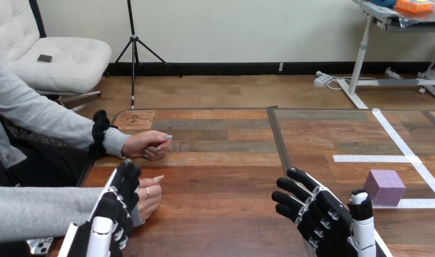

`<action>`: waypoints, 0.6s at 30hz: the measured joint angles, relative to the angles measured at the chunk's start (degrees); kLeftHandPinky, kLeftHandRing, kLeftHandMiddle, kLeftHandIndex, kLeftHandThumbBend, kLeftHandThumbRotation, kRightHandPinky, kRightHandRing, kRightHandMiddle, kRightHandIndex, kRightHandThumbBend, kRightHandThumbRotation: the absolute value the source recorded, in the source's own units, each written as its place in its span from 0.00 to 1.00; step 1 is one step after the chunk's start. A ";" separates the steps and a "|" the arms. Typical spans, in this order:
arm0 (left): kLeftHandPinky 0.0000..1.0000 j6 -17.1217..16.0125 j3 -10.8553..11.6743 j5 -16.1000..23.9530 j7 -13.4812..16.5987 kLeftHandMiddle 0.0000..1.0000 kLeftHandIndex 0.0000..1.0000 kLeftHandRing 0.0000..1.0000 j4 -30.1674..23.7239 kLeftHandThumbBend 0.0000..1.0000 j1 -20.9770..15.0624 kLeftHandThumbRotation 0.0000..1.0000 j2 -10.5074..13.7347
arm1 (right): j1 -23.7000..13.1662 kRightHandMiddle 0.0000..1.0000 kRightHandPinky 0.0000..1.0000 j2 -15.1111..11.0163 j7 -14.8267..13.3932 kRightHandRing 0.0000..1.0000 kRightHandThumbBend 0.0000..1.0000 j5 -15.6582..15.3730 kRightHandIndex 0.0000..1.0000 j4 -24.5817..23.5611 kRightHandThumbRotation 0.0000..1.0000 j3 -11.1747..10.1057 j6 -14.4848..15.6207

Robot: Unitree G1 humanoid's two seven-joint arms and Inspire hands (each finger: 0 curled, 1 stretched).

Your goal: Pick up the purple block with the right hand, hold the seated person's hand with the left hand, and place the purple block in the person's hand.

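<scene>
Barely begun: the purple block (384,187) lies untouched near the right edge of the desk (226,179), with the right hand (320,214) spread wide and empty just beside it. The left hand (119,201) is over the person's nearer wrist by the left edge; whether it touches, I cannot tell.

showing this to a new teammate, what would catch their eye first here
The purple block stands alone at the right of the table, beside white tape lines. The robot's right hand is open just left of it, not touching. At the left, the robot's left hand is over the person's nearer wrist, and the person's other hand rests curled farther back.
</scene>
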 measured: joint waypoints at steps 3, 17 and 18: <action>1.00 -0.01 0.30 0.05 0.18 0.95 0.95 0.99 0.00 0.56 -0.16 1.00 0.00 | -0.07 0.86 0.88 0.01 0.44 0.85 0.75 -0.02 0.87 0.27 1.00 -0.06 -0.60; 1.00 -1.64 1.46 2.55 1.34 0.92 0.91 0.95 0.26 0.51 -2.08 1.00 0.12 | -3.22 0.84 0.84 -1.49 0.35 0.82 0.77 -1.54 0.84 0.92 0.95 -1.79 -0.96; 1.00 -1.79 1.49 2.60 1.48 0.92 0.91 0.95 0.30 0.50 -2.24 1.00 0.18 | -3.84 0.83 0.83 -1.84 0.22 0.82 0.78 -1.71 0.83 1.15 0.94 -2.04 -0.96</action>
